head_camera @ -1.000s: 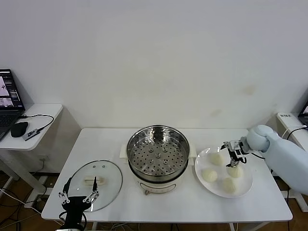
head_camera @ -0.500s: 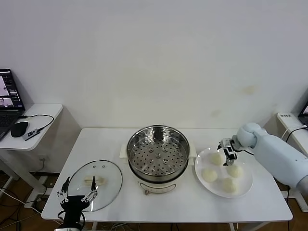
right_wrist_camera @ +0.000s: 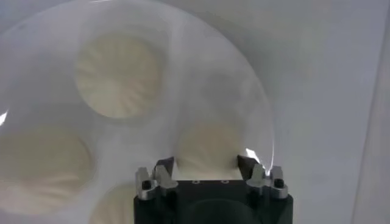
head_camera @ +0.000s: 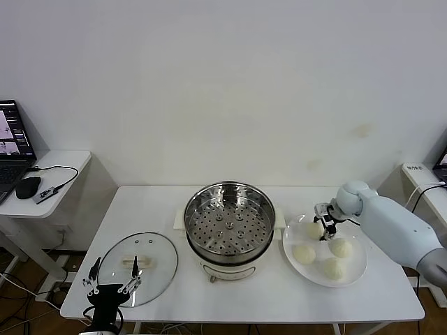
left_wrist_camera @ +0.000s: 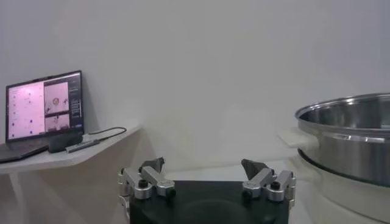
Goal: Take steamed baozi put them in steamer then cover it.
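My right gripper [right_wrist_camera: 206, 165] straddles the rear baozi [right_wrist_camera: 206, 146] on the white plate [head_camera: 356, 269], fingers at its flanks but contact unclear — it looks soft, light, easily dented. I'd pinch gently at its widest girth; the left gripper [head_camera: 112, 278] waits splayed wide by the glass cover [head_camera: 150, 255], the steamer [head_camera: 229, 216] between them.

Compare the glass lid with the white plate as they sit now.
The glass lid is transparent, with a metal rim and a cream handle; the white plate is opaque. The lid lies bare on the table's left side; the plate, on the right, holds four baozi. Both are round and lie flat beside the steamer.
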